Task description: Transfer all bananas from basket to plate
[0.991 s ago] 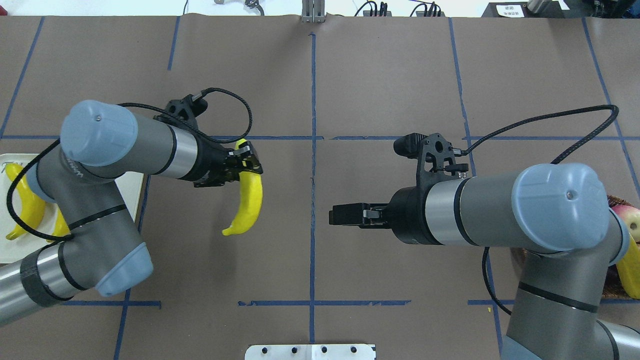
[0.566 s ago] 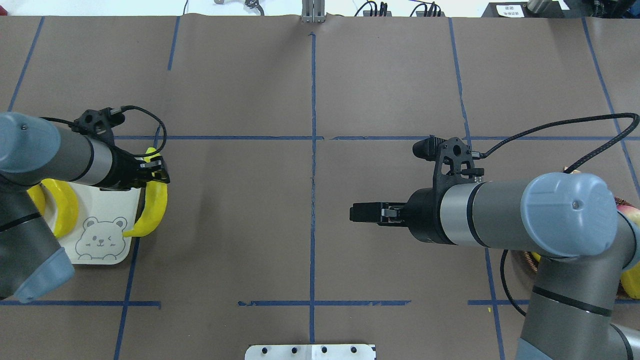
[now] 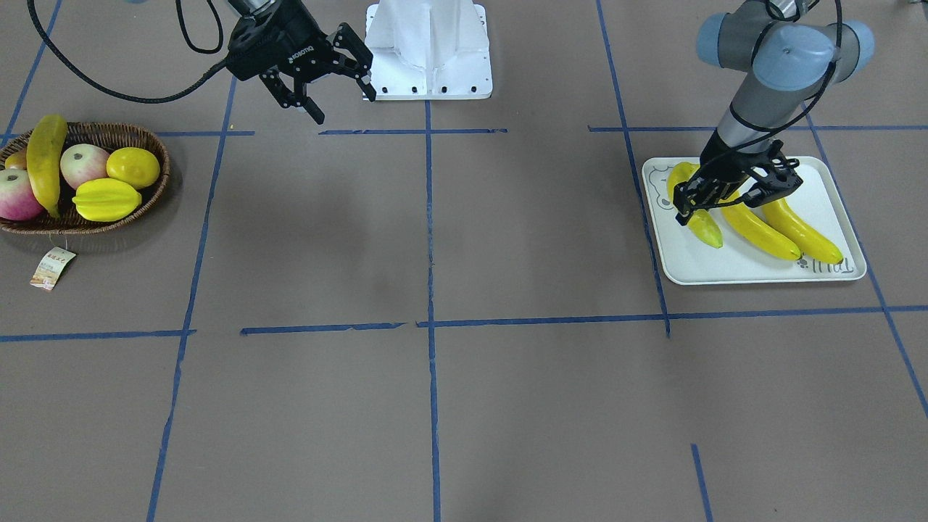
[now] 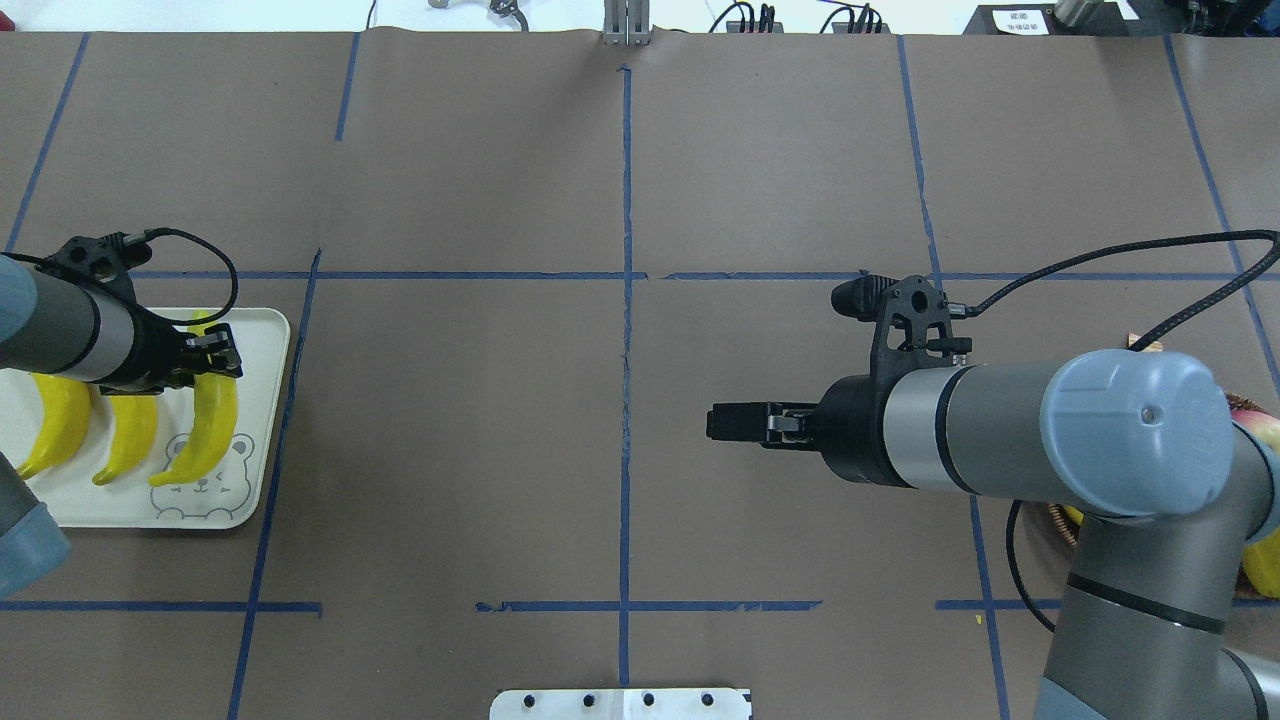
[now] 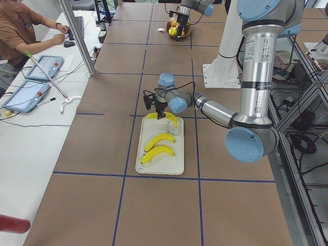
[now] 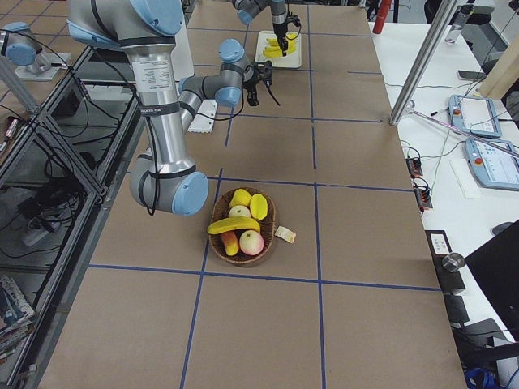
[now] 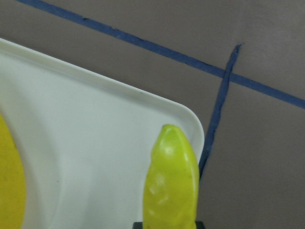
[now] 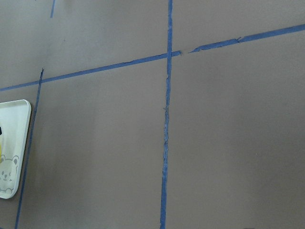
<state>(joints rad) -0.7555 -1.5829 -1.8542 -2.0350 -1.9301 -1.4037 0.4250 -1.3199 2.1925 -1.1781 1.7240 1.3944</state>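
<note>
My left gripper (image 4: 212, 352) is clamped around the middle of a long curved glossy yellow banana (image 4: 205, 430), which hangs in the jaws over the pale grey-white rectangular plate with a bear-face drawing (image 4: 264, 400); I cannot tell whether its tip touches. Two more yellow bananas (image 4: 130, 437) lie on the plate just beside it. My right gripper (image 3: 345, 106) hangs with its jaws spread wide, and well off to its outer side the shallow oval dark wicker basket (image 3: 156, 190) holds a duller yellow banana (image 3: 45, 170).
</note>
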